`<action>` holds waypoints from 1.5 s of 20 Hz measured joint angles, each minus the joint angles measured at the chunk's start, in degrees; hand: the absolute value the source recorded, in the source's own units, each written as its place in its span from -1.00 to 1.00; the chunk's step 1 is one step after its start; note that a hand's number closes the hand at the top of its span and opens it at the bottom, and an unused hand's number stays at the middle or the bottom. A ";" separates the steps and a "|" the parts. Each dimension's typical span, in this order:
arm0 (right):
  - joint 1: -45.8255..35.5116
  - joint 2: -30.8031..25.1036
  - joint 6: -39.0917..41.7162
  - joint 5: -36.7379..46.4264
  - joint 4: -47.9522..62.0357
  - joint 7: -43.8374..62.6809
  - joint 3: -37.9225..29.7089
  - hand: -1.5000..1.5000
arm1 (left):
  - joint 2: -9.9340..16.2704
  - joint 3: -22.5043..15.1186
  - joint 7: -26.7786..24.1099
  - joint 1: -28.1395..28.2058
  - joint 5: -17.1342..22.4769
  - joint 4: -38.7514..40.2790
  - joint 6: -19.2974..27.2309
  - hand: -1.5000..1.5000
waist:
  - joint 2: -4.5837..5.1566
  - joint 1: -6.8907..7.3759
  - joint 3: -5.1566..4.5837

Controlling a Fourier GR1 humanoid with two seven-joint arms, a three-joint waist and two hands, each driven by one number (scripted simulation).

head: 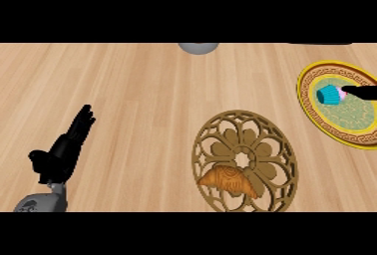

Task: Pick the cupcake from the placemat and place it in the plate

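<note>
Two hands: both black hands are seen over a light wooden surface (132, 89).
Left hand: the left hand (65, 149) is shown at the lower left, resting with fingers straight and pointed up the view, holding nothing.
Right hand: only black fingers of the right hand (361, 92) are seen entering from the right edge; whether they are curled or straight cannot be told, though their tips are touching the cupcake.
Cupcake: a small cupcake with a teal wrapper and pink-white top (329, 94) is lying tilted inside the plate, well apart from the placemat.
Plate: a round yellow-rimmed plate with a green patterned centre (309, 107) is set at the right, partly cut off by the edge.
Placemat: a round golden-brown openwork placemat with a flower pattern (244, 160) is laid at lower centre.
Croissant: a brown croissant (230, 180) is resting on the placemat's lower part.
Grey object: a rounded grey object (198, 48) is partly seen at the top edge.
</note>
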 measured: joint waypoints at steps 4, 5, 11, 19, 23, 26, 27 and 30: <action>1.45 -2.19 3.32 -5.85 0.78 -2.72 -5.68 -1.00 | -0.50 -0.20 0.18 0.46 -0.33 -0.64 0.47 0.00 | 0.00 -0.26 0.05; 1.98 -3.05 5.06 -7.39 1.12 -3.18 -7.12 -1.00 | -0.27 -0.05 0.22 0.47 -0.25 -0.51 0.22 0.00 | 0.00 -0.39 0.05; 7.04 -9.15 16.23 -14.71 3.46 -6.62 -14.17 -1.00 | -0.47 0.23 -0.36 -0.22 -0.50 0.35 0.38 0.00 | 0.23 -0.57 0.16; 17.48 -14.75 28.09 -17.25 4.32 -15.31 -16.69 -1.00 | -0.09 0.86 0.59 -0.85 0.24 -0.02 -0.45 0.00 | 0.40 -0.30 0.34; 20.99 -15.60 30.25 -16.79 4.03 -17.73 -16.25 -1.00 | -0.93 0.21 0.40 -0.70 -0.19 -0.37 -0.07 0.00 | 0.47 -0.04 0.45; 23.05 -16.10 30.25 -16.25 3.70 -18.63 -15.77 -1.00 | -0.62 0.32 0.41 -0.25 -0.17 -0.77 -0.31 0.00 | 0.45 0.16 0.47; 23.42 -16.18 30.22 -16.20 3.66 -18.75 -15.72 -1.00 | -0.46 0.42 0.28 -0.34 -0.11 -0.42 -0.56 0.00 | 0.52 0.19 0.51; 24.47 -16.28 29.81 -16.16 3.49 -19.40 -15.73 -1.00 | -0.84 0.13 0.32 -0.01 -0.17 -0.67 -0.54 0.00 | 0.54 0.40 0.58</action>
